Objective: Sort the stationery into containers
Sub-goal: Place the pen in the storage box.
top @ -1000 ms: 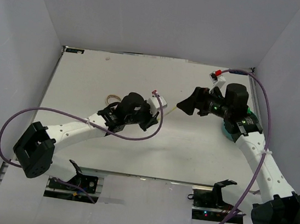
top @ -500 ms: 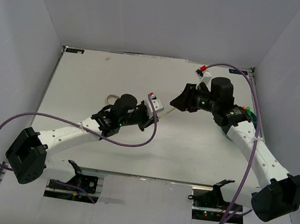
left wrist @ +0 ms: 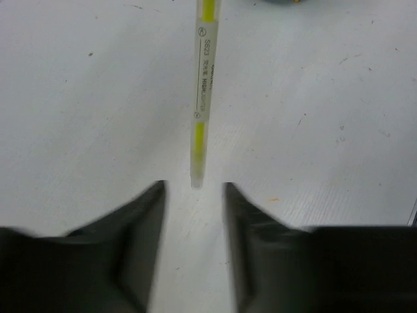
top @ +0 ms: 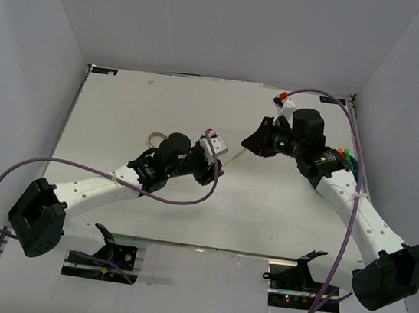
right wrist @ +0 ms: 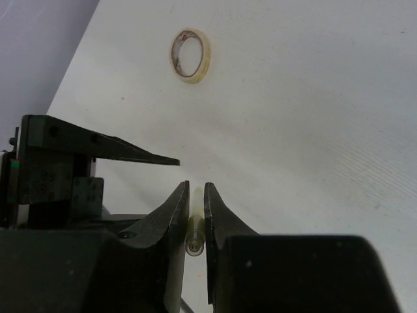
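From above you see the whole table (top: 123, 107); both wrist cameras, low and close, share the yellow highlighter (left wrist: 202, 98).

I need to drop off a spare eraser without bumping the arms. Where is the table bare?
Bare: the far-left stretch of the table beyond the beige loop, and the near-centre strip between the left arm and right arm. Crowded: mid-table, where the left gripper and right gripper meet around the yellow highlighter.

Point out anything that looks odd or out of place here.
Only one thing stands out: the yellow highlighter is pinched at one end by the right gripper, while its other end just reaches the mouth of the open left gripper, so it bridges both arms. Nothing looks spilled or damaged.
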Controlling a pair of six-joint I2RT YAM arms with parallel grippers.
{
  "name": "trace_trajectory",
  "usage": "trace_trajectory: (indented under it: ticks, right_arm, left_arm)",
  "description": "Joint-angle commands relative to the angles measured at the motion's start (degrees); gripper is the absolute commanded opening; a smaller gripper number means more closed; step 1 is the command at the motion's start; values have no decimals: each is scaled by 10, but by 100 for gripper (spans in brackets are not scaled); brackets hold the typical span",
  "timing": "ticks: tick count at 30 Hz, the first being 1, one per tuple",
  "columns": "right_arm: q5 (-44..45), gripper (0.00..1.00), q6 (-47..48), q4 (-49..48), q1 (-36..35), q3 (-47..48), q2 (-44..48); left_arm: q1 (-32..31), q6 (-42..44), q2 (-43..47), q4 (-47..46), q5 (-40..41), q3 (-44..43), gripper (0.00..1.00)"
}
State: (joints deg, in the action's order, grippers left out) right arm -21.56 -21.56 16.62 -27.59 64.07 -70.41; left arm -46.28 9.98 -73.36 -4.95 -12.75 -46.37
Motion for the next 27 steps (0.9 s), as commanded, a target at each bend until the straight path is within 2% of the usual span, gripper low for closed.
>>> trace_trajectory:
  ticks: [1, 4, 5, 9, 11, 14, 17, 19, 23, 27]
  right_arm:
    - [84, 8, 36, 10, 2, 27, 32]
    - [185, 8, 62, 35, 2, 44, 57]
    - [255, 8, 69, 41, 3, 47, 66]
    - [429, 8, 104, 78, 13, 62, 109]
    - [526, 8, 128, 86, 23, 72, 121]
    - [622, 8, 159, 88, 43, 77, 144]
    - [672, 8, 179, 86, 80, 76, 150]
    - [672, 8, 183, 86, 107, 75, 150]
    - [605, 8, 173, 85, 203, 62, 132]
    - [560, 8, 163, 67, 250, 40, 114]
  left_arm:
    - [0, -29, 11, -6, 33, -13, 71]
    - [0, -58, -5, 8, 70, -28, 98]
    - [1, -65, -10, 20, 96, -33, 98]
    - [14, -128, -45, 63, 166, -63, 98]
    - [29, -153, -58, 91, 173, -81, 98]
    - [73, -205, -84, 127, 168, -108, 98]
    - [117, -239, -96, 143, 150, -118, 98]
    - [135, -244, -90, 140, 145, -117, 98]
    - [140, -240, -78, 140, 168, -112, 98]
    - [140, -238, -75, 143, 178, -111, 98]
